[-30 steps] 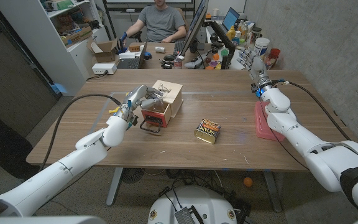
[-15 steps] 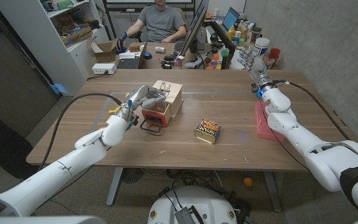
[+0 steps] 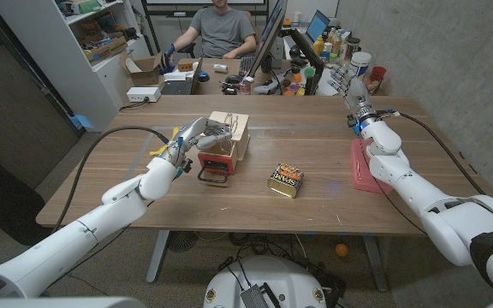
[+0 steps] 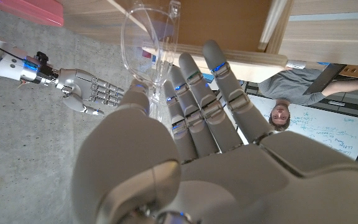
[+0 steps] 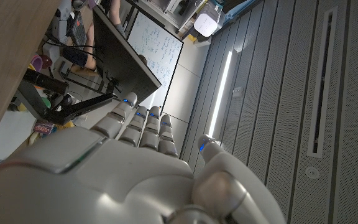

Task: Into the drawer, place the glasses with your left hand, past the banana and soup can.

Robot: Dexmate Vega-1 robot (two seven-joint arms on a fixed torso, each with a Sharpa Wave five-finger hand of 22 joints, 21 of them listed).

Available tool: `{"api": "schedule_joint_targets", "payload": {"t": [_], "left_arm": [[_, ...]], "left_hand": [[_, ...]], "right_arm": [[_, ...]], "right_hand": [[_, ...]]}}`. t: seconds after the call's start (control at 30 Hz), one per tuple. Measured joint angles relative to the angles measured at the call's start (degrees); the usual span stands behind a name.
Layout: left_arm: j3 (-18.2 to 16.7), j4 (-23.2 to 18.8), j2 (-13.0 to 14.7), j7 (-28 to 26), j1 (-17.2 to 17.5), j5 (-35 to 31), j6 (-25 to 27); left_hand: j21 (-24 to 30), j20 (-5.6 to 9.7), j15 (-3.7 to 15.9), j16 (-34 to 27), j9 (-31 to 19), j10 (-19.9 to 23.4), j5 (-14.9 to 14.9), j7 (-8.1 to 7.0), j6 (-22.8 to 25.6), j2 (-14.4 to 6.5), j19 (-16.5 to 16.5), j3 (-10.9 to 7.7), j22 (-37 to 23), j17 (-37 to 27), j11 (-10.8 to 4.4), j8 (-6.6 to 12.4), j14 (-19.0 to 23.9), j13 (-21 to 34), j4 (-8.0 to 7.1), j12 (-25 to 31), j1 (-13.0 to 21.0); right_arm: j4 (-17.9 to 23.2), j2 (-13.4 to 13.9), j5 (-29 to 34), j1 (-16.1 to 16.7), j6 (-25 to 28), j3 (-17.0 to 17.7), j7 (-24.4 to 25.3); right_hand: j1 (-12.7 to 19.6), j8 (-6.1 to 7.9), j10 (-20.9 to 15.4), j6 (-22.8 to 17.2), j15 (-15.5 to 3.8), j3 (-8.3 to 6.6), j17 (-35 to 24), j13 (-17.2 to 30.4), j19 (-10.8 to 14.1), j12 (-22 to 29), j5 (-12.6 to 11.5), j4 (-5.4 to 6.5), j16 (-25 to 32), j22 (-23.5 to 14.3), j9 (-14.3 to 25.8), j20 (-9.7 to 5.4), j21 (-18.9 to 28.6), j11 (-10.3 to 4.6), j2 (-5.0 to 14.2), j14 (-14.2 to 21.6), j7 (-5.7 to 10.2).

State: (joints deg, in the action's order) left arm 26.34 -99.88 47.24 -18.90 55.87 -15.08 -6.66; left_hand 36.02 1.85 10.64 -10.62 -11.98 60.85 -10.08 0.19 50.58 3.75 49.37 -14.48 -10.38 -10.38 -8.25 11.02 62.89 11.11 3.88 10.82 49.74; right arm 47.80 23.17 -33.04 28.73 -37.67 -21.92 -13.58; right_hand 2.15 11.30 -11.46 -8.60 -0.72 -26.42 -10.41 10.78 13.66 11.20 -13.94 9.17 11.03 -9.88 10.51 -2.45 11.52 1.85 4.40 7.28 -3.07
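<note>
The left robot hand (image 3: 188,137) hovers over the near-left part of the surface (image 3: 315,192), just left of the small wooden drawer box (image 3: 229,137). It pinches one pair of clear glasses (image 4: 149,43) between thumb and fingers (image 4: 194,93). In the left wrist view the transparent frame reaches past the fingertips toward the pale wood of the box. In the head view the glasses (image 3: 215,134) hang at the box's left side, above its pulled-out red drawer (image 3: 216,161). What lies inside the drawer cannot be made out; a dark handle loop shows at its near end.

The right robot hand (image 3: 353,91) stands raised at the far right of the surface, fingers apart and upright, holding nothing. The right wrist view shows the same hand (image 5: 135,155) from behind with its fingers side by side and loosely extended.

One flat tin can (image 3: 287,180) with a dark label and yellow lettering lies near the middle of the surface, right of the drawer and well apart from it. One pink tray (image 3: 362,167) sits on the right side, partly under the right arm. Something yellow (image 3: 159,147) peeks out beside the left wrist, too hidden to tell what it is.

Beyond the far edge, one person (image 3: 222,30) in a grey shirt sits at a desk crowded with monitors, bottles and boxes.
</note>
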Motion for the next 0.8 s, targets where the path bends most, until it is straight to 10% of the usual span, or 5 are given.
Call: {"api": "schedule_joint_targets", "payload": {"t": [0.27, 0.53, 0.8], "left_arm": [[-0.7, -0.8, 0.6, 0.5, 0.6, 0.6, -0.4], [-1.6, -2.1, 1.8, 2.3, 1.2, 1.7, -0.5], [-2.1, -2.7, 2.5, 3.4, 1.7, 2.3, -0.7]], "left_hand": [[-1.6, -2.31, -0.7, -0.1, 0.0, -1.1, 0.0, 0.81, 0.5, 1.1, -2.7, 1.7, 0.0, 0.0, 1.1, 0.01, -2.7, 0.0, -1.27, 0.2, -3.7], [-6.6, -7.46, -4.74, 0.7, 0.0, -9.4, -0.7, -0.35, -6.7, 0.9, -11.8, 2.34, 0.0, -0.4, 1.69, -0.44, -16.2, 1.2, -0.8, -0.2, -4.4], [-8.1, -8.15, -6.22, 0.7, -0.2, -15.6, -1.1, -0.17, -11.6, 1.5, -13.4, 2.99, 0.1, -0.4, 2.68, -0.66, -20.9, 1.6, -0.47, -0.5, -5.4]], "right_arm": [[0.6, 0.1, 0.1, 0.3, 0.1, 0.0, 0.4], [1.9, 0.4, 0.3, 0.8, 0.4, 0.1, 1.0], [3.0, 0.6, 0.5, 1.2, 0.8, 0.1, 1.8]], "right_hand": [[0.0, 0.0, 0.0, 0.0, -0.32, 0.0, 0.0, 0.0, 0.0, 0.0, 0.0, 0.0, 0.0, 0.0, 0.0, 0.0, 0.0, 0.0, 0.0, 0.3, 0.0], [0.0, 0.0, 0.0, 0.0, -0.32, 0.0, 0.0, 0.0, 0.0, 0.0, 0.0, 0.0, 0.0, 0.0, 0.0, 0.0, 0.0, 0.0, 0.0, 0.3, 0.0], [0.0, 0.0, 0.0, 0.0, -0.31, 0.0, 0.0, 0.0, 0.0, 0.0, 0.0, 0.0, 0.0, 0.0, 0.0, 0.0, 0.0, 0.0, 0.0, 0.3, 0.0]]}}
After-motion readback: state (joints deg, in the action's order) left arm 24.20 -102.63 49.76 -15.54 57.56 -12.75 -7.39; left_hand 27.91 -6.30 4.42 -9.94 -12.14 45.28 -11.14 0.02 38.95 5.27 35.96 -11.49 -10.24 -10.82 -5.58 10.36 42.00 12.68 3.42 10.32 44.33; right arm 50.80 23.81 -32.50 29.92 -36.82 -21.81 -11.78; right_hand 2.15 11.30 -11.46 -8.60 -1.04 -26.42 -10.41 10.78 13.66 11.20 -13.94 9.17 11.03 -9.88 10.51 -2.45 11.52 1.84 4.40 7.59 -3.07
